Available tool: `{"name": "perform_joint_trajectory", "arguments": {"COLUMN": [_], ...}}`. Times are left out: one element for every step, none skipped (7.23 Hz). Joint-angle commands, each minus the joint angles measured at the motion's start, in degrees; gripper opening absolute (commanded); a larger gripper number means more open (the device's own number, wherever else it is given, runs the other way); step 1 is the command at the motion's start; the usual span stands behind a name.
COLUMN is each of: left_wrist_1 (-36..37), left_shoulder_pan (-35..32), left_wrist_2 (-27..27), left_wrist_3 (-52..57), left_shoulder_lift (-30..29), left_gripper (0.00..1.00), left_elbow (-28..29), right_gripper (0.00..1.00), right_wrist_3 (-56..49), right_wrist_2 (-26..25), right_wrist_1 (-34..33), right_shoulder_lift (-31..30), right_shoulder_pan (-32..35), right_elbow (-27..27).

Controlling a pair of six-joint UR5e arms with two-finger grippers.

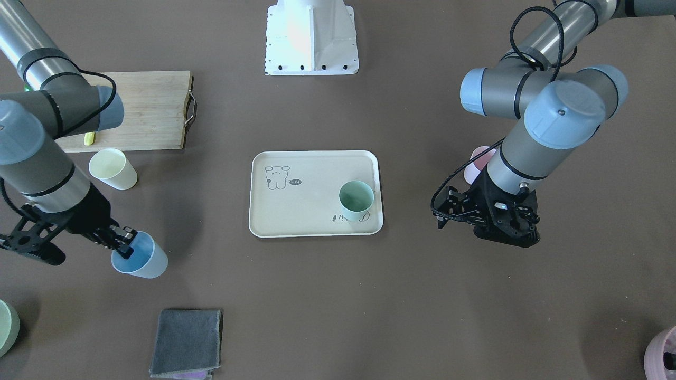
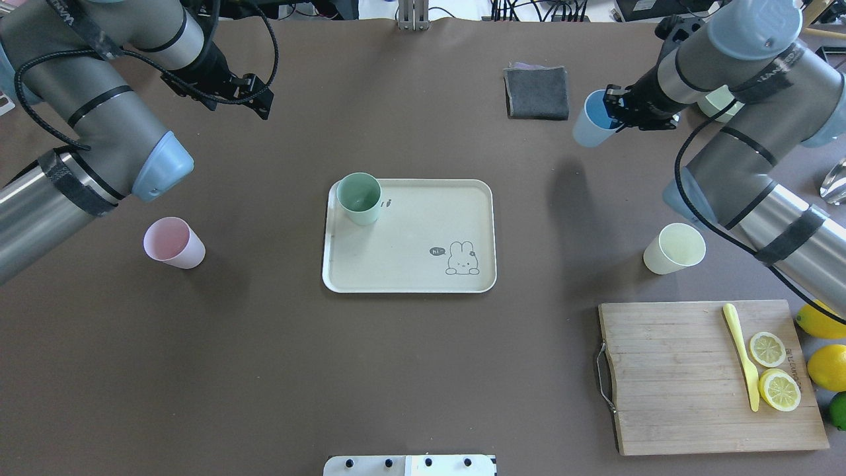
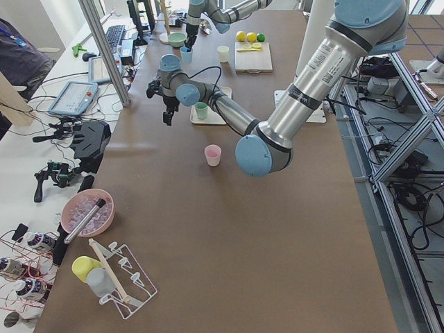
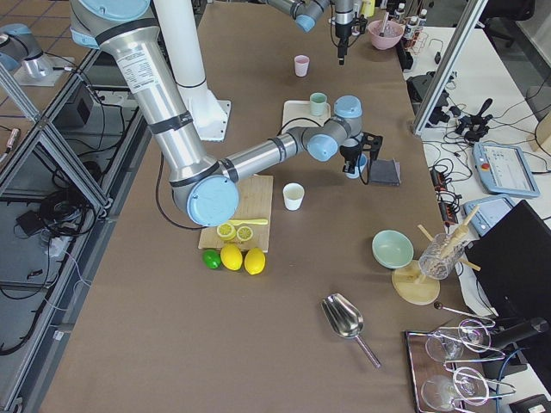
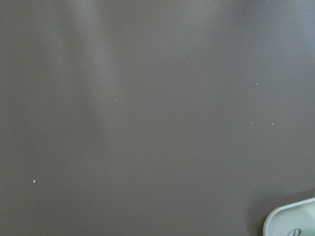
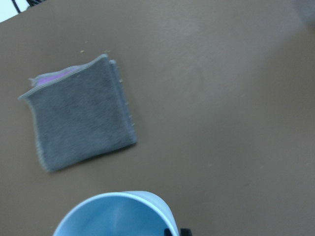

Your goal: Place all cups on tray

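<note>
The cream tray (image 1: 306, 211) (image 2: 410, 225) lies mid-table, and the mint green cup (image 1: 355, 200) (image 2: 359, 197) stands upright in one of its corners. My right gripper (image 1: 124, 243) (image 2: 618, 109) is shut on the rim of the light blue cup (image 1: 140, 256) (image 2: 595, 119) (image 6: 118, 216), which looks lifted and slightly tilted. The pale yellow cup (image 1: 112, 169) (image 2: 674, 248) stands on the table near the cutting board. The pink cup (image 2: 174, 242) (image 1: 478, 161) stands under my left arm. My left gripper (image 1: 443, 214) (image 2: 261, 96) looks open and empty, beyond the tray.
A folded grey cloth (image 2: 537, 92) (image 6: 81, 120) lies next to the blue cup. A wooden cutting board (image 2: 700, 377) holds lemon slices and a yellow knife, with whole lemons beside it. A pale-green bowl (image 1: 5, 327) and a mauve pot (image 1: 663, 353) sit at the table's edges.
</note>
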Motion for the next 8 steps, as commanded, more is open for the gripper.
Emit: {"name": "perform_joint_trajectory", "arguments": {"left_wrist_1": [0.0,0.0,0.0,0.0,0.0,0.0,-0.1,-0.8], "left_shoulder_pan": [0.0,0.0,0.0,0.0,0.0,0.0,0.1,0.1], "left_wrist_2": [0.4,0.4,0.4,0.4,0.4,0.4,0.4,0.4], "left_wrist_3": [0.0,-0.1,-0.1,-0.1,-0.1,-0.1,-0.1,-0.1], "left_shoulder_lift": [0.0,0.0,0.0,0.0,0.0,0.1,0.4,0.8], "left_gripper": [0.99,0.99,0.99,0.99,0.99,0.99,0.99,0.99], "left_elbow": [0.2,0.1,0.1,0.1,0.1,0.0,-0.1,-0.1], "right_gripper": [0.0,0.0,0.0,0.0,0.18,0.73,1.0,1.0], "right_wrist_3": [6.2,8.7,11.0,11.1,11.2,11.2,10.5,10.1], "right_wrist_2": [-8.7,-8.8,-9.0,-9.0,-9.0,-10.7,-14.8,-14.7], "right_wrist_1": [-1.8,-8.4,-14.7,-15.0,-15.0,-15.3,-15.4,-15.4], "right_shoulder_lift": [4.2,8.2,11.9,12.2,12.2,12.2,12.0,11.8], "right_shoulder_pan": [-10.5,-12.8,-14.3,-15.1,-15.6,-16.3,-17.0,-16.3], "right_elbow": [2.8,2.8,2.5,2.4,2.3,2.2,2.3,2.8]}}
